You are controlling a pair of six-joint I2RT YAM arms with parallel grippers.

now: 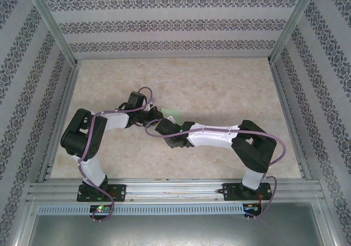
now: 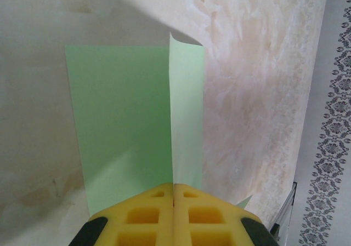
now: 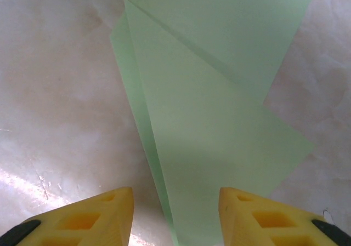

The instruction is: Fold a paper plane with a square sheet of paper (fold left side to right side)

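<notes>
No text, number, brand or sign can be read. The wall panels around the table bear dark ornamental bands (a repeating floral print, not letters).

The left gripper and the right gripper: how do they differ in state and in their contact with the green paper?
The left gripper is shut, fingers pressed together; the right gripper is open, fingers wide apart. The left gripper pinches the sheet of paper, holding a flap upright; the right gripper grips nothing, the paper lying flat beneath its gap. Both have yellow fingers.
</notes>
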